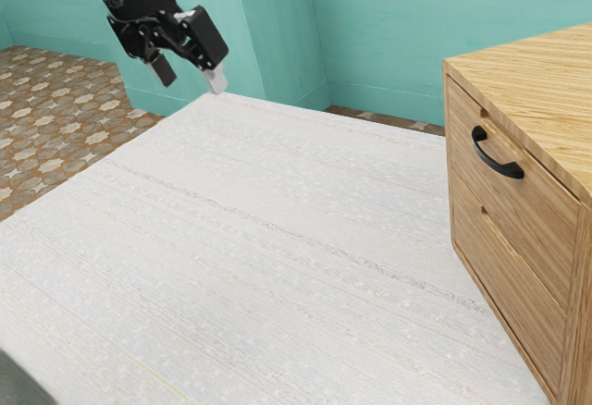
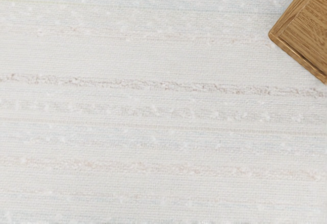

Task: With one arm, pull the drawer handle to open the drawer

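A: The gripper (image 1: pixel 194 82) is up high over the far edge of the desk (image 1: pixel 277 239), in front of the teal wall (image 1: pixel 416 26). How are the fingers (image 1: pixel 164 68)?

B: Spread apart, pointing down, with nothing between them. They touch nothing.

A: And the handle (image 1: pixel 497 153)?

B: It's a black curved bar, well apart from the fingers, off toward the exterior view's right and lower than they are. It sits on the upper drawer (image 1: pixel 518 197) of the wooden cabinet (image 1: pixel 527 81).

A: Is that drawer open at all?

B: Its front looks level with the front below it, so it reads as shut.

A: What's between the fingers and the handle?

B: Pale, woven-looking desk, nothing on it. The cabinet stands on the desk at the side away from the fingers.

A: And from the wrist view?

B: The desk (image 2: pixel 153 106) again, straight beneath the hand, with faint stripes running across. One wooden corner of the cabinet (image 2: pixel 306 24) pokes in, off to one side of the hand rather than under it.

A: Anything past the fingers?

B: Patterned tile floor (image 1: pixel 55 109) behind and below them, beyond the desk edge.
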